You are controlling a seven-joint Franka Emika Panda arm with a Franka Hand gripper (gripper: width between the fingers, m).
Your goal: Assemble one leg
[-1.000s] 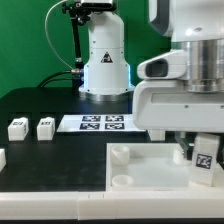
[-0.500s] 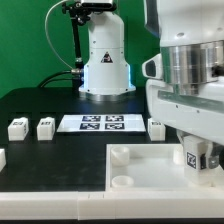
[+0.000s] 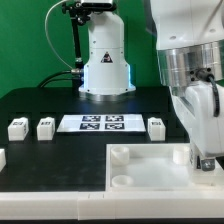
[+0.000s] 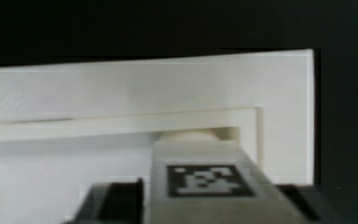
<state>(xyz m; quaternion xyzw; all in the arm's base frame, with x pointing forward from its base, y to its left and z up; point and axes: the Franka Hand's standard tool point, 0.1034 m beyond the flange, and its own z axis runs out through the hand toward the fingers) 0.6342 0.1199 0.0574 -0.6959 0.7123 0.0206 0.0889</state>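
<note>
1 leg sat clenched in the claw above the white tray piece. 3 more legs stood apart on the black surface near the marker board.

the gripper stands over the tray piece at the exterior view's right, a leg between its fingers; three loose legs and the marker board lie behind it.

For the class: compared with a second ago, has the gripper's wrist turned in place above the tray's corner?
Yes. The gripper has rotated over the tray; the held leg now shows its tag nearly edge-on in the exterior view.
</note>
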